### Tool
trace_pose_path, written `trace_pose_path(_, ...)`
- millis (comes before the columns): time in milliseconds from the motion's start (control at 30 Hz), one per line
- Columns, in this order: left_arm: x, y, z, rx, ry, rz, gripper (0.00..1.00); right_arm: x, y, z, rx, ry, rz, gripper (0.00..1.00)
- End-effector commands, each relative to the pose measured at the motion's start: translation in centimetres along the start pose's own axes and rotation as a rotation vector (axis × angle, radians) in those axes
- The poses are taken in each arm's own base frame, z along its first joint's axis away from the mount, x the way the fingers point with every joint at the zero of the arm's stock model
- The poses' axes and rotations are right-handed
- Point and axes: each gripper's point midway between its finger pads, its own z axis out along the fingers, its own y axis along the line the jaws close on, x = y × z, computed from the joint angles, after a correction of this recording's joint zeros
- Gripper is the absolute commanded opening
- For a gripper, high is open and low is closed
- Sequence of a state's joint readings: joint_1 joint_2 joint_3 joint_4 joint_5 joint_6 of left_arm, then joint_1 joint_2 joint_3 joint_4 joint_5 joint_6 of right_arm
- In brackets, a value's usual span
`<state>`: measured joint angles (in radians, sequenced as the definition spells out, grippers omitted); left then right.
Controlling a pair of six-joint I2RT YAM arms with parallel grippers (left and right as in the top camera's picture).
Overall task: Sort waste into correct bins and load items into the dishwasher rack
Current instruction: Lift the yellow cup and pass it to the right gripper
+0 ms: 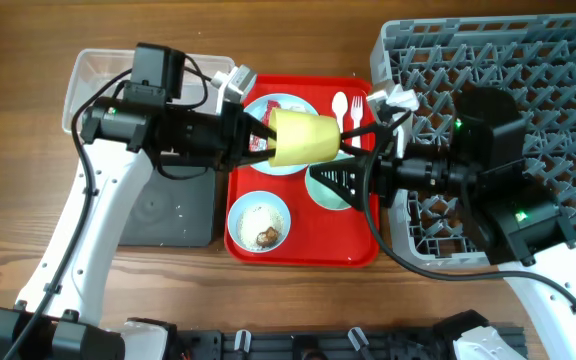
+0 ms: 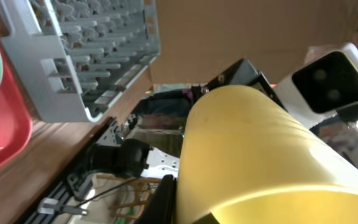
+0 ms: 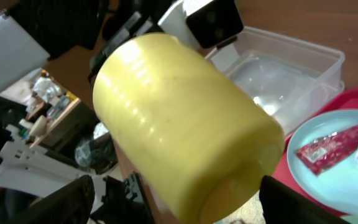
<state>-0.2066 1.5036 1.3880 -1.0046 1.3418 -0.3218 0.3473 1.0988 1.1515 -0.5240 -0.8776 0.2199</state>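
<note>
Small yellow plastic cup [image 1: 304, 137] airborne, lying sideways above flat red tray [image 1: 358, 250]. Left gripper [image 1: 258, 135] clamped on it. Right gripper [image 1: 351, 157] jaws wide, straddling cup, contact unclear. Risk: early left release, cup drops.

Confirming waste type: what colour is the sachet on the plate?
Red sachet, clearest from right wrist.

Left gripper [image 1: 258, 137] clamped, right gripper [image 1: 333, 155] spread wide, wrists facing
</note>
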Motion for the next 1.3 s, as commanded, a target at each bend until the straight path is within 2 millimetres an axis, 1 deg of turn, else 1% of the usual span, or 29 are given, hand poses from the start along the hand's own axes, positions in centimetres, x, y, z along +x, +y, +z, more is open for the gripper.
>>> trace_pose_path(0,1.7,-2.6,0.8,0.136,0.088,0.035,0.04,-0.8,1.1,0.5,-0.063,-0.007,-0.02,0.85)
trace_pose_path(100,1.7,-2.6,0.8,0.136,0.089,0.039,0.04,-0.9,2.7,0.3,-0.151,-0.006,-0.082,0.74)
trace_pose_path(133,1.8,-2.7,0.8,0.14,0.091,0.037,0.04,-1.0,2.7,0.3,-0.149,-0.009,-0.092,0.74)
trace_pose_path(167,2.0,-3.2,0.7,0.17,0.104,0.033,0.04,-1.0,2.0,0.4,-0.111,-0.014,-0.084,0.89)
trace_pose_path(200,2.3,-3.9,0.5,0.209,0.119,0.035,0.04,-1.0,1.1,0.5,-0.058,-0.017,-0.063,0.96)
trace_pose_path(300,2.2,-4.0,0.3,0.219,0.113,0.054,0.04,-1.1,-0.7,0.2,0.027,-0.026,-0.038,0.94)
trace_pose_path(367,2.1,-4.0,0.2,0.219,0.109,0.054,0.04,-1.4,-1.3,-0.3,0.047,-0.042,-0.03,0.94)
trace_pose_path(400,2.1,-4.0,0.2,0.219,0.11,0.054,0.04,-1.5,-1.3,-0.6,0.039,-0.044,-0.026,0.94)
trace_pose_path(533,2.1,-4.0,0.2,0.22,0.108,0.068,0.04,-1.3,2.5,-0.9,-0.188,-0.022,-0.109,0.92)
trace_pose_path(600,2.1,-3.9,0.2,0.215,0.106,0.068,0.04,-1.5,3.2,-1.0,-0.223,-0.026,-0.125,0.91)
trace_pose_path(733,2.5,-3.8,0.9,0.201,0.125,0.072,0.04,-2.2,3.4,-1.0,-0.23,-0.051,-0.149,0.91)
trace_pose_path(767,2.7,-3.9,1.1,0.202,0.133,0.072,0.04,-2.4,3.4,-1.0,-0.231,-0.056,-0.139,0.9)
trace_pose_path(833,2.8,-3.9,1.5,0.195,0.142,0.083,0.04,-2.5,3.6,-0.9,-0.238,-0.056,-0.132,0.8)
trace_pose_path(867,2.7,-3.8,1.6,0.188,0.14,0.091,0.04,-2.4,3.7,-0.8,-0.242,-0.052,-0.128,0.78)
trace_pose_path(900,2.7,-3.7,1.6,0.184,0.138,0.098,0.04,-2.3,3.8,-0.7,-0.246,-0.046,-0.122,0.71)
trace_pose_path(933,2.6,-3.7,1.6,0.182,0.136,0.103,0.04,-2.2,3.8,-0.6,-0.247,-0.041,-0.117,0.68)
trace_pose_path(1000,2.5,-3.7,1.7,0.183,0.134,0.117,0.04,-2.0,3.8,-0.6,-0.247,-0.034,-0.107,0.66)
trace_pose_path(1067,2.4,-3.8,1.7,0.184,0.132,0.129,0.04,-2.0,3.8,-0.6,-0.247,-0.034,-0.106,0.66)
trace_pose_path(1133,2.3,-3.8,1.7,0.185,0.131,0.139,0.04,-2.0,3.8,-0.6,-0.246,-0.034,-0.107,0.77)
trace_pose_path(1200,2.3,-3.8,1.7,0.185,0.131,0.14,0.04,-2.0,3.8,-0.6,-0.246,-0.034,-0.109,0.79)
trace_pose_path(1233,2.3,-3.8,1.7,0.185,0.131,0.141,0.04,-2.0,3.8,-0.6,-0.247,-0.034,-0.11,0.82)
trace_pose_path(1267,2.3,-3.9,1.7,0.186,0.13,0.146,0.04,-2.0,3.8,-0.6,-0.247,-0.034,-0.109,0.82)
